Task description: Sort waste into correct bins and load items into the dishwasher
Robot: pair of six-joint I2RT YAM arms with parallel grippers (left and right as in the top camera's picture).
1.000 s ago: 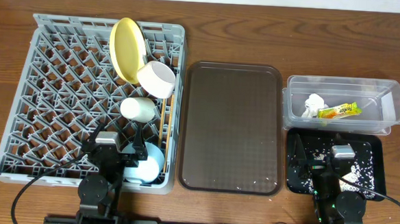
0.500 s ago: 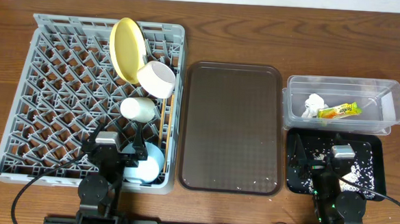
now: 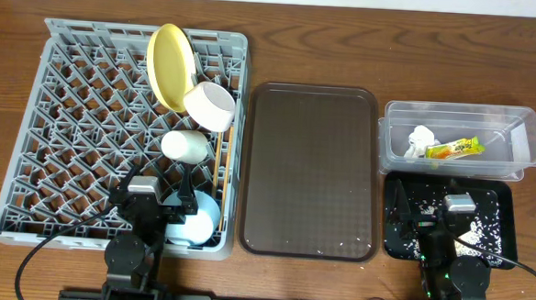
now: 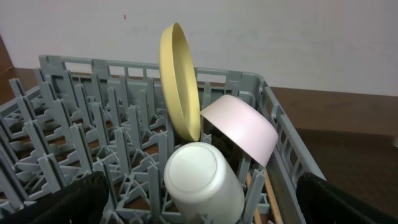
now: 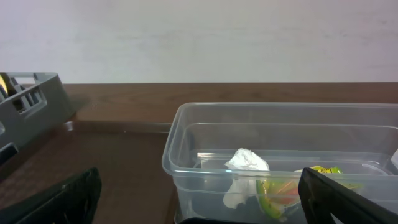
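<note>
The left gripper (image 4: 202,208) and right gripper (image 5: 199,199) both gape empty, while the round yellow plate (image 3: 170,64), pinkish-white small bowl (image 3: 210,105), cream cup (image 3: 184,147) and light blue bowl (image 3: 200,220) sit in the grey plastic dish rack (image 3: 77,112) at left, with the crumpled white tissue (image 3: 421,140) and yellow-green snack wrapper (image 3: 455,149) in the clear plastic tub (image 3: 519,122) at far right.

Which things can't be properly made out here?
Light blue bowl: overhead, partly under the left arm.
Chopsticks: overhead, too thin to count.
Food scraps: overhead, partly behind the right arm.
Snack wrapper: right wrist, partly behind the right finger.
</note>
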